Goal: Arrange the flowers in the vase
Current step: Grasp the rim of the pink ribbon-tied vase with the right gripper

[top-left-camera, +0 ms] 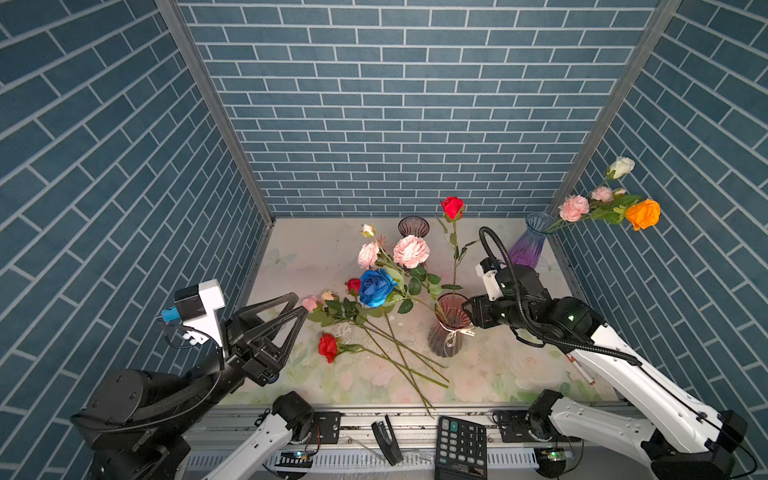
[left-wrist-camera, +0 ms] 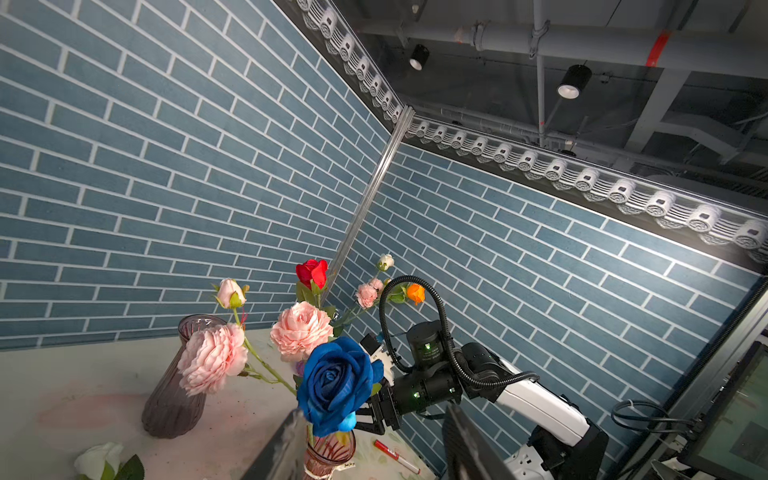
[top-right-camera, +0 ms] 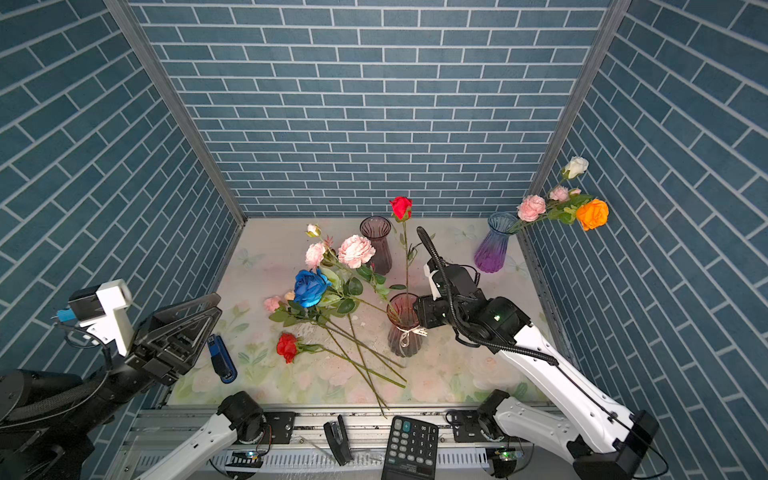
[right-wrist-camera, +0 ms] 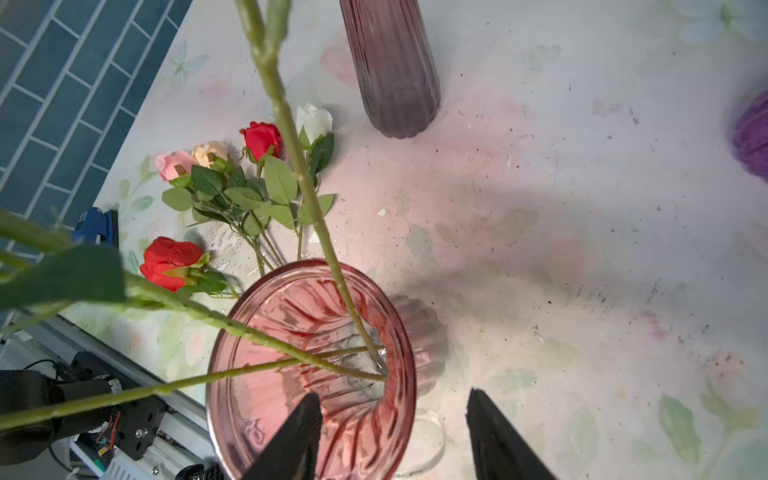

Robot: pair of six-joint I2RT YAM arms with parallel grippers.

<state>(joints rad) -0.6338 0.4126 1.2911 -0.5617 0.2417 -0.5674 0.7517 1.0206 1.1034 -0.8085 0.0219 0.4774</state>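
— Room around pink vase [top-left-camera: 451,328]?
— Bare table [top-left-camera: 498,365] to its right. Just left lie loose flowers [top-left-camera: 340,311], one stem running past the front edge; three more stand inside.
— Fingers?
— Spread on right gripper [right-wrist-camera: 392,392], straddling the rim; spread on left gripper [top-left-camera: 301,302], empty, over the left edge.

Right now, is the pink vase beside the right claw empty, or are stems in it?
Not empty: the right wrist view shows green stems running down inside the pink vase.
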